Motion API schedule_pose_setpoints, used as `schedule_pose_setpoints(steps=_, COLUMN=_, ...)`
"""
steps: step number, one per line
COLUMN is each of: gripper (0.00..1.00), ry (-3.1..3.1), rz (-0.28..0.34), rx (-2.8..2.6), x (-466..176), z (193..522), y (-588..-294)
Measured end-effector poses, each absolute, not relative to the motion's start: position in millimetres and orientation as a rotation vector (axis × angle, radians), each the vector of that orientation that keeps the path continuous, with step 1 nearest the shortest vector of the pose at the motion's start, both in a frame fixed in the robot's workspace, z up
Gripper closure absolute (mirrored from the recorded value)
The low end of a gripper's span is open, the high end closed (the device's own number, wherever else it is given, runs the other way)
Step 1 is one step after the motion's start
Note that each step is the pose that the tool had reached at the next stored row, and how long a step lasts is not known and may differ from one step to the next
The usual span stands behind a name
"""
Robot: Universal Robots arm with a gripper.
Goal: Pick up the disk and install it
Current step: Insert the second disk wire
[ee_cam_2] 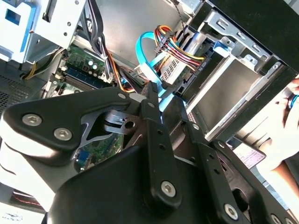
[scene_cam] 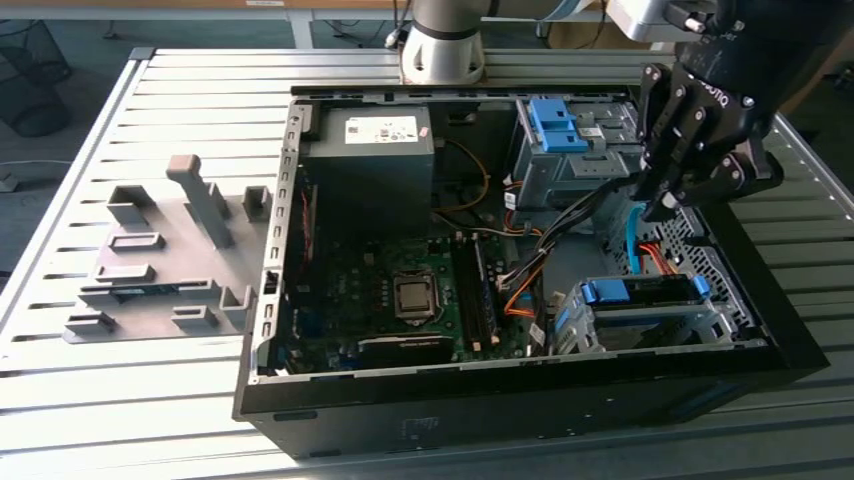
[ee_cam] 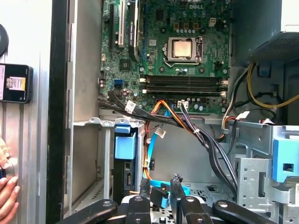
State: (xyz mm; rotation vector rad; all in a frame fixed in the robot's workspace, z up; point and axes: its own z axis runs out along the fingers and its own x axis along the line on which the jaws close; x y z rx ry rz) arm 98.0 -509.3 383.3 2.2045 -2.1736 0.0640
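My gripper (scene_cam: 657, 208) hangs over the right side of the open computer case (scene_cam: 267, 300), just behind the front drive cage (scene_cam: 707, 325). In both wrist views its fingers stand close together on the end of a light blue flat cable (ee_cam: 161, 196), which loops up toward a bundle of coloured wires (ee_cam_2: 142, 46). The front cage carries a blue plastic piece (scene_cam: 627, 291) with a dark slab behind it (ee_cam: 125, 172). I cannot tell whether that slab is the disk.
A grey box with a white sticker (scene_cam: 367, 150) and the green motherboard (scene_cam: 400, 290) take up the case's middle. A second cage with a blue latch (scene_cam: 554, 125) stands at the back. A grey fixture plate (scene_cam: 160, 260) lies on the slatted table. A person's hand (ee_cam: 7, 186) rests outside the case wall.
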Motion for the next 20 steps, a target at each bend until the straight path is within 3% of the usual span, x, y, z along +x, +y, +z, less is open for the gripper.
schedule_pose_setpoints(steps=9, gripper=0.69, ry=-2.156, rz=0.100, rx=2.186, x=98.3, z=374.9, y=-509.3)
schedule_pose_setpoints(steps=13, gripper=0.79, ry=-2.151, rz=0.111, rx=2.180, x=98.3, z=374.5, y=-509.2)
schedule_pose_setpoints(steps=20, gripper=0.79, ry=-2.147, rz=0.119, rx=2.176, x=98.3, z=373.7, y=-509.2)
